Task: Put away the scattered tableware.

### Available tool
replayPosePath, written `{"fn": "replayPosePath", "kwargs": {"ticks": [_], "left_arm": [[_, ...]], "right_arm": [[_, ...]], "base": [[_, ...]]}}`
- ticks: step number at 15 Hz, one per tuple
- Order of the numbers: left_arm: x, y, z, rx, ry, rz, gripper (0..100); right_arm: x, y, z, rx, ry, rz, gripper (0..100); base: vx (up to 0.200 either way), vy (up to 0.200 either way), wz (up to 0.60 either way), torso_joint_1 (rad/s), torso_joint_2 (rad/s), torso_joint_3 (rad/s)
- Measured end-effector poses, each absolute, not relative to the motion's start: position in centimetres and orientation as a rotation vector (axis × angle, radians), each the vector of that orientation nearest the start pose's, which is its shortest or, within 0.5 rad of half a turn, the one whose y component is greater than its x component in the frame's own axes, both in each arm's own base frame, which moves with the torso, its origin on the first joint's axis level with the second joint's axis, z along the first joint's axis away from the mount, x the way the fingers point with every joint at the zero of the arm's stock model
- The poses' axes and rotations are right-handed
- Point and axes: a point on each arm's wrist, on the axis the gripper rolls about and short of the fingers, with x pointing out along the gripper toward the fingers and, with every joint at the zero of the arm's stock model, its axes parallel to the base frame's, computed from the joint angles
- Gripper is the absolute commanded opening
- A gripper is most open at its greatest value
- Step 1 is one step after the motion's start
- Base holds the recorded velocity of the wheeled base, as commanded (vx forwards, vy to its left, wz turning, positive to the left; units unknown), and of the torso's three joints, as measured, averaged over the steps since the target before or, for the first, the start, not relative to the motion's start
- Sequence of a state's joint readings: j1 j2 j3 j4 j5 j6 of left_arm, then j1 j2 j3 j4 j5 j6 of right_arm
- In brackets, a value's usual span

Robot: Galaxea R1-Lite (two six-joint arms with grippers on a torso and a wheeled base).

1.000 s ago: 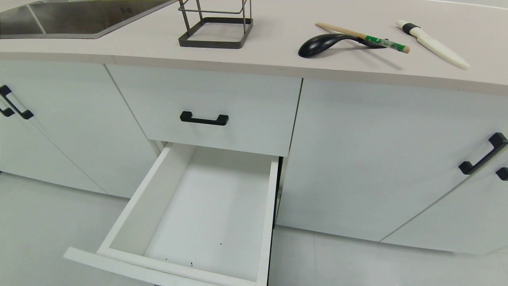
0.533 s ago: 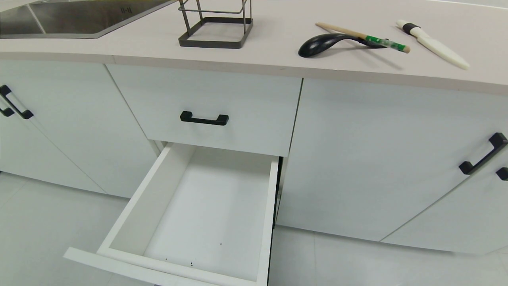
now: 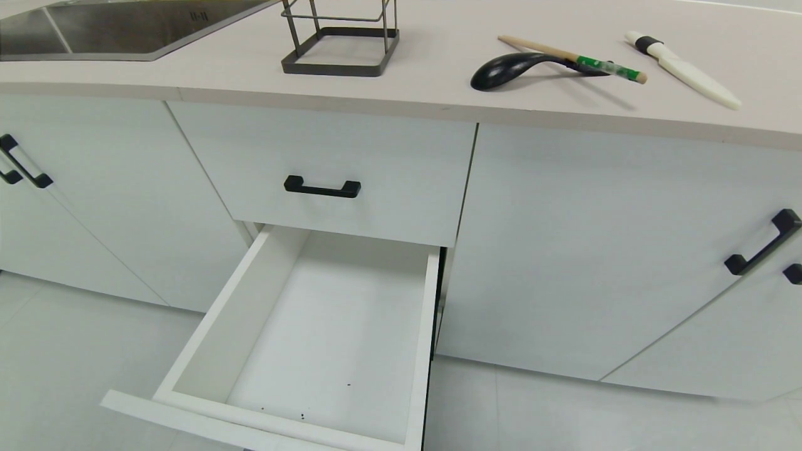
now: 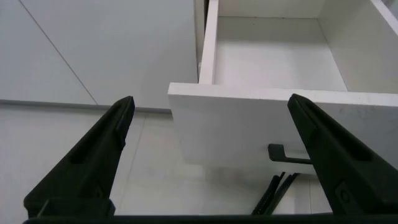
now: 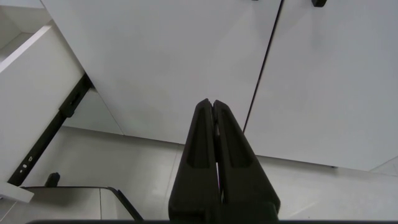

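On the countertop [image 3: 438, 94] at the right lie a black ladle [image 3: 510, 67], a wooden stick with a green band [image 3: 573, 58] resting across its handle, and a white knife with a black band [image 3: 682, 69]. Below, the lower drawer [image 3: 294, 407] stands pulled out, its inside bare. My left gripper [image 4: 211, 118] is open, low in front of the drawer's front panel [image 4: 249, 134], with the panel's black handle [image 4: 287, 154] in sight. My right gripper [image 5: 214, 118] is shut with nothing in it, low before the white cabinet doors [image 5: 186, 62].
A dark wire rack [image 3: 341, 41] stands on the counter's middle. The steel sink [image 3: 119, 25] is at the far left. The upper drawer [image 3: 322, 169] is closed, with a black handle [image 3: 322, 187]. Cabinet doors flank the drawers. Pale tiled floor [image 3: 564, 413] lies below.
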State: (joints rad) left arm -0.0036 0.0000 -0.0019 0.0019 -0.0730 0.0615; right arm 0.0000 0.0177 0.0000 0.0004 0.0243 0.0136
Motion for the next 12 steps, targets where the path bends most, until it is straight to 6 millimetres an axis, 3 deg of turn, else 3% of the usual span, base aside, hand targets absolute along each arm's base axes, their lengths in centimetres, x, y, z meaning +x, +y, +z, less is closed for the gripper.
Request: {"fn": "replayPosePath", "kwargs": {"ticks": [6, 9, 12], "left_arm": [[-2.30, -0.16, 7.56, 0.045, -0.001, -0.076, 100], [-2.30, -0.11, 7.55, 0.013, 0.002, -0.054, 100], [-2.30, -0.10, 7.55, 0.009, 0.002, -0.049, 100]], "right_arm": [[-2.15, 0.06, 7.58, 0.014, 0.018, 0.024, 0], [-2.15, 0.06, 7.58, 0.014, 0.019, 0.025, 0], [-2.15, 0.05, 7.57, 0.014, 0.019, 0.024, 0]], "base": [[0.000, 0.000, 0.00, 0.000, 0.00, 0.000], [0.200, 0.000, 0.00, 0.002, 0.00, 0.004], [0.000, 0.000, 0.00, 0.000, 0.00, 0.000]]}}
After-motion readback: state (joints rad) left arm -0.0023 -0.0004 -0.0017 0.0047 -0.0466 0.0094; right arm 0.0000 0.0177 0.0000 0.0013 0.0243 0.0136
